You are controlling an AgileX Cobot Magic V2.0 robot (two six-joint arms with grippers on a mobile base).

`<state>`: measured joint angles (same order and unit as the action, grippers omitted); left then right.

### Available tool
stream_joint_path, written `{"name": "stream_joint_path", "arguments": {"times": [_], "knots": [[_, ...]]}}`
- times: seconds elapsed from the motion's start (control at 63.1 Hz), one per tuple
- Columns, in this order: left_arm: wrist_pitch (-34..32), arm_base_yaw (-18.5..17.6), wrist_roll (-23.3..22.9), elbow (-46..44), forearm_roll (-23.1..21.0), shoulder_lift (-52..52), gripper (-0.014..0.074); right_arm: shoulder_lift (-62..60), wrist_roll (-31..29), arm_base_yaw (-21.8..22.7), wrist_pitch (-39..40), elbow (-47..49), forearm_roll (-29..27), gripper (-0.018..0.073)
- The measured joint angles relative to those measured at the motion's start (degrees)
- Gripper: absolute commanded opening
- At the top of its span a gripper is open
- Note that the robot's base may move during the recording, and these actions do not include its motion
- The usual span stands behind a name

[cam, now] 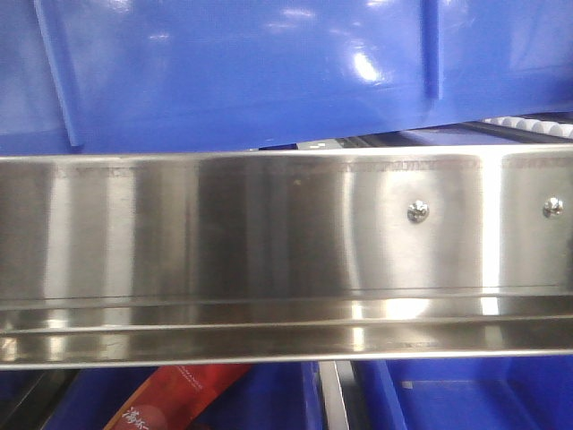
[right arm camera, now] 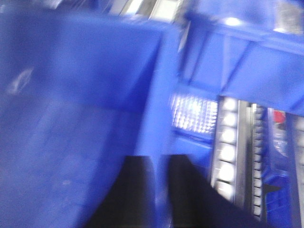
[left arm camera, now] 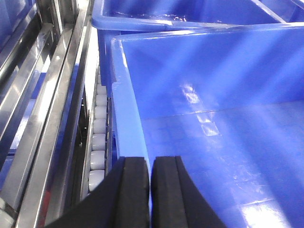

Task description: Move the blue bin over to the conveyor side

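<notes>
The left pincer (left arm camera: 150, 192) is clenching the blue bin (left arm camera: 213, 142). Its two black fingers (left arm camera: 130, 190) are pressing from both sides on the thick top rim of the bin's side wall, with only a thin strip of blue showing between them. One finger is sitting outside the wall and the other inside, above the glossy floor. Just outside that wall a row of white rollers (left arm camera: 97, 142) is running alongside the bin, and past the rollers the steel rails (left arm camera: 42, 118) are lying parallel to it. A second blue crate (left arm camera: 190, 14) is standing just behind the bin's far wall.

The right pincer (right arm camera: 159, 194) is showing only in a blurred view. Its dark fingers are straddling the opposite wall near a corner and look clamped on it, with blue filling the gap between them. Another row of white rollers is running to the outer side of that wall, and more blue crate walls are rising behind. A small red thing (right arm camera: 279, 116) is lying past the rollers, too blurred to tell what it is.

In the front view the bin is filling the top of the picture above a brushed steel panel (cam: 269, 251) with two screws (cam: 417, 211). Its lower edge is slanting, higher on the right. Below the panel a red packet (cam: 179, 399) is lying in a blue crate.
</notes>
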<state>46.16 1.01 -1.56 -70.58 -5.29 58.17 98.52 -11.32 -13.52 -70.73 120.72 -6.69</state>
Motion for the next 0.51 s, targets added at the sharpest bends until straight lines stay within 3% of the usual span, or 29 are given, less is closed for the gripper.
{"name": "stream_joint_path", "arguments": {"times": [0.507], "knots": [[3.1,0.0,0.0,0.0,0.0,0.0,0.0011,4.8,2.3,-0.5,0.0,0.0,4.0,0.0291]]}}
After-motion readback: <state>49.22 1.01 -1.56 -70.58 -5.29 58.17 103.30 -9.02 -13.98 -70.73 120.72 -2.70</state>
